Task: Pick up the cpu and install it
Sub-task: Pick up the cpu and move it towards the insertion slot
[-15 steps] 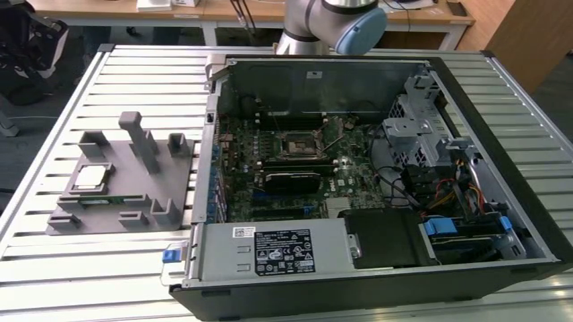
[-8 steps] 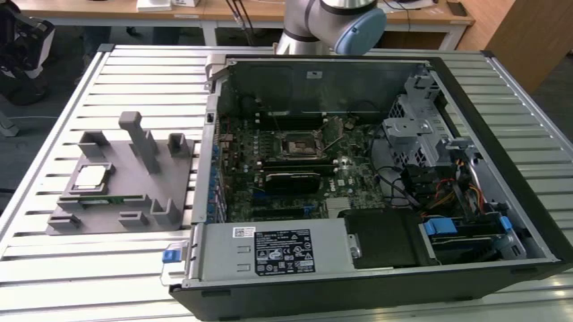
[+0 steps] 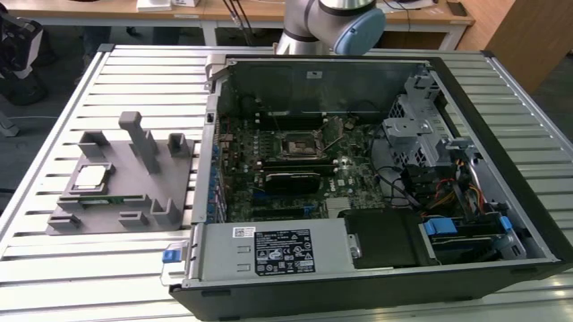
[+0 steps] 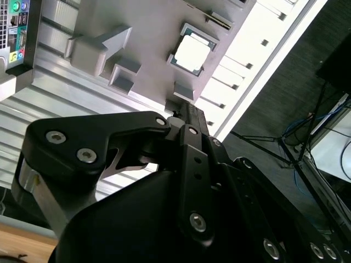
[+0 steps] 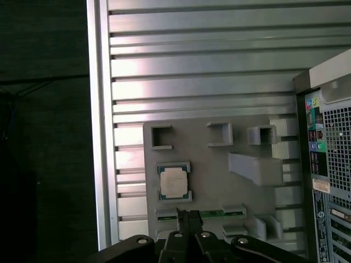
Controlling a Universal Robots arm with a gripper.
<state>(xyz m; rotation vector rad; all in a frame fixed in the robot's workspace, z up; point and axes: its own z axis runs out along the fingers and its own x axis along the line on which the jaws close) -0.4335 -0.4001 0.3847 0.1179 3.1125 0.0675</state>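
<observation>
The claw hangs over the near edge of a grey holder. Its dark fingers are drawn narrow, close together, with nothing between them. Right under the tips lies a long green memory stick in its slot. Just beyond that the cpu rests flat in a square recess of the holder with its silvery top up, apart from the claw; in the second wrist view, the cpu sits just past the fingertip.

In the exterior view the holder lies on the slatted metal table, with the cpu towards its left. Tall grey posts stand on the holder to the exterior view's right of the chip. Farther right, beside the holder, is the open computer case, where the black socket frame sits on the motherboard. A drive cage and loose cables crowd the case's right side. The arm rises behind the case's far wall.
</observation>
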